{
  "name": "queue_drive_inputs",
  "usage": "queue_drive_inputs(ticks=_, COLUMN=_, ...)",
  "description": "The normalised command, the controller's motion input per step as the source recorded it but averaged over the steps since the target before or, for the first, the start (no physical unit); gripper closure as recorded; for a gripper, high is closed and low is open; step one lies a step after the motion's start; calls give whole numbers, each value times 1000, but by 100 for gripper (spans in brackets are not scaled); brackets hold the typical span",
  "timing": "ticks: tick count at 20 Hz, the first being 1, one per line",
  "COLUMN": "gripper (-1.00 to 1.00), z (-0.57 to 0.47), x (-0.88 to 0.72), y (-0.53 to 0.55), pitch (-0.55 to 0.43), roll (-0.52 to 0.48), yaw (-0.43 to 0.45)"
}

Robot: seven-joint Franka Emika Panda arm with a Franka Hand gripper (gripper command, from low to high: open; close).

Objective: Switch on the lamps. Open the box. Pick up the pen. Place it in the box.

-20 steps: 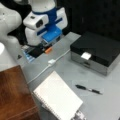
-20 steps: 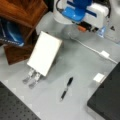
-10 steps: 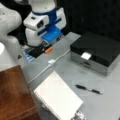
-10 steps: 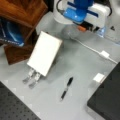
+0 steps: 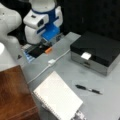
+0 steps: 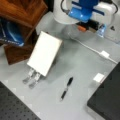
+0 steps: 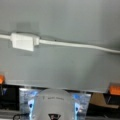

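The box (image 5: 100, 50) stands closed at a front view's right, black lid down, white latch (image 5: 86, 55) at its front; only its black corner (image 6: 107, 100) shows in a front view. The pen (image 5: 88, 89) lies flat on the grey table in front of the box, and it lies between the notebook and the box corner where the pen (image 6: 66, 88) shows in a front view. My gripper (image 5: 47, 47) hangs under the blue hand at the table's back edge, far from the pen, and so does the gripper (image 6: 85, 26) in a front view. A cream-white shade that may be the lamp (image 5: 5, 58) sits at the left edge.
A white spiral notebook (image 5: 57, 97) leans near the brown wooden cabinet (image 5: 15, 95). A white cable (image 7: 75, 45) with an inline switch (image 7: 23, 41) runs across the table below the wrist camera. The switch (image 5: 51, 61) lies between gripper and box.
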Motion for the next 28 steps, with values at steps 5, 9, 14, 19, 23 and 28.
queue_drive_inputs(ticks=5, gripper=-100, z=-190, x=-437, y=342, pitch=-39, roll=98, yaw=-23)
queue_drive_inputs(ticks=9, gripper=-100, z=-225, x=-555, y=400, pitch=-98, roll=102, yaw=-113)
queue_drive_inputs(ticks=14, gripper=-100, z=-213, x=-620, y=329, pitch=-74, roll=88, yaw=-149)
queue_drive_inputs(ticks=19, gripper=-100, z=-265, x=-496, y=171, pitch=-88, roll=19, yaw=-152)
queue_drive_inputs(ticks=23, gripper=-100, z=-307, x=-406, y=192, pitch=-180, roll=-24, yaw=-117)
queue_drive_inputs(ticks=28, gripper=-100, z=-249, x=-330, y=198, pitch=-179, roll=-39, yaw=-98)
